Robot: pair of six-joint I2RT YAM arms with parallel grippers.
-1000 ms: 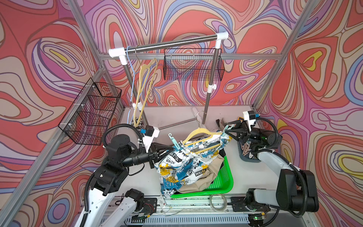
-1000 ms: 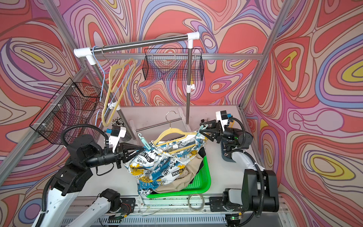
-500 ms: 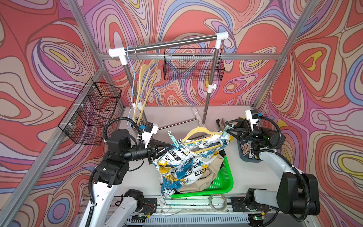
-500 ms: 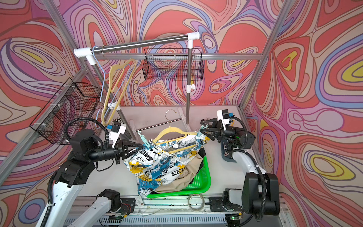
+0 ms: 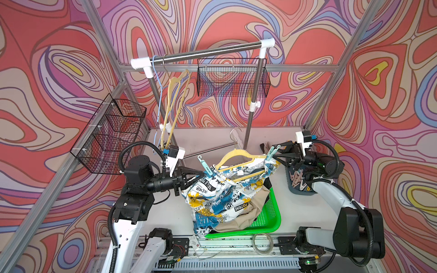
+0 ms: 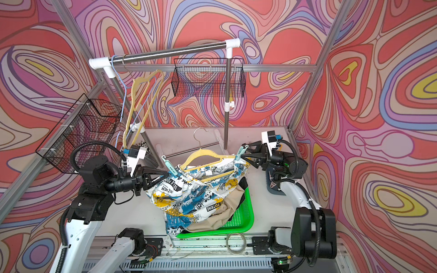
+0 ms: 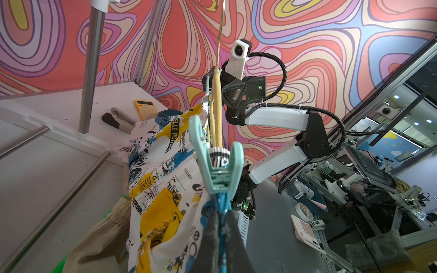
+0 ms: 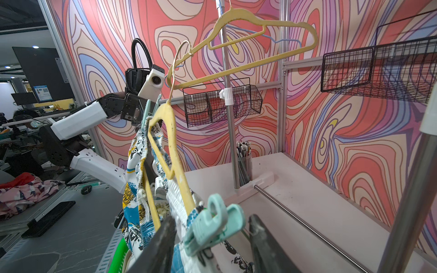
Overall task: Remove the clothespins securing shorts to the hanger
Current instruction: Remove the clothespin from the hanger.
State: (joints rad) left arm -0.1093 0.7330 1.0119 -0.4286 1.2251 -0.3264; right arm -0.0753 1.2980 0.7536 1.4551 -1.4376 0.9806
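Close to the front, a green tray (image 5: 272, 227) sits on the white table (image 5: 170, 212). Beige shorts (image 5: 238, 219) lie in it. The printed shorts (image 5: 220, 196) hang down over them and over the tray's edge. Their top is clipped to a yellow hanger (image 5: 236, 154) by two mint pins. The hanger is off the rack and tilted, between the two arms.

The left gripper (image 5: 203, 174) reaches in from the left side. Its fingers (image 7: 210, 238) are pressed tight together on the printed cloth, right at the bottom tip of the left pin (image 7: 216, 170). That pin sticks up from the fingers at the hanger's left end.

The right gripper (image 5: 274, 154) is at the hanger's other end. Its fingers (image 8: 160, 245) are spread apart, with the right pin (image 8: 212, 227) between them. The pin is close to one finger, and there is a gap to the other.

Under the right arm is a gray bin (image 5: 298, 192) with pink pins (image 5: 296, 179) in it. Farther back stands a metal rack (image 5: 208, 50) with empty hangers (image 5: 175, 99) on it. Two black wire baskets (image 5: 231, 78) hang on the walls.
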